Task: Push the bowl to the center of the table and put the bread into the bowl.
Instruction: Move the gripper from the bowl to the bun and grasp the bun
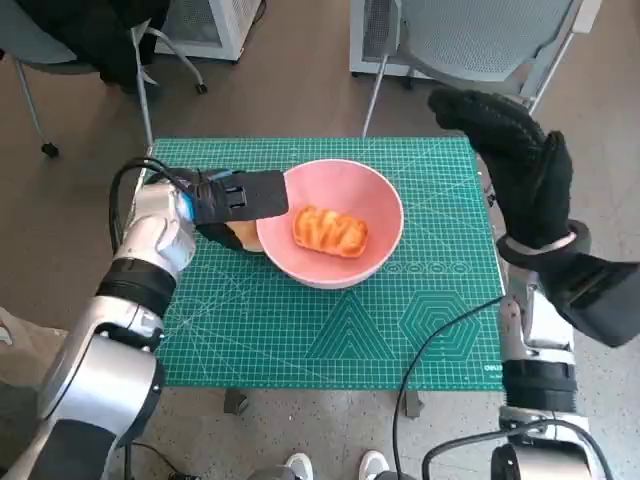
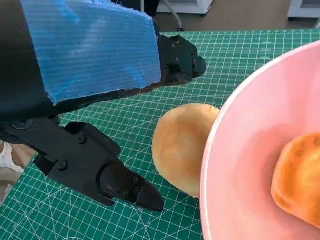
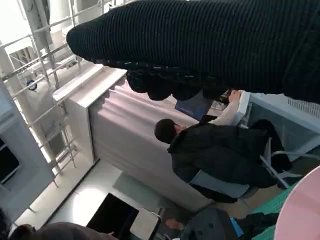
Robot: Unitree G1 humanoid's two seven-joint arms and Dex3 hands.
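The pink bowl (image 1: 345,190) stands near the middle of the green cutting mat (image 1: 300,320), and a glazed twisted bread (image 1: 330,232) lies inside it. A second, round bun (image 2: 182,147) rests on the mat against the outside of the bowl's rim (image 2: 215,150); in the head view this bun (image 1: 248,237) peeks out under my left hand. My left hand (image 1: 232,198) lies beside the bowl's left side, its fingers (image 2: 125,182) spread on either side of the bun without touching it. My gloved right hand (image 1: 520,165) is raised over the table's right edge and holds nothing.
Chairs (image 1: 470,40) stand on the floor beyond the table's far edge. A black cable (image 1: 440,340) crosses the mat's near right corner. A person's shoes (image 1: 335,467) show at the near edge. The right wrist view shows a seated person (image 3: 215,150) in a dark jacket.
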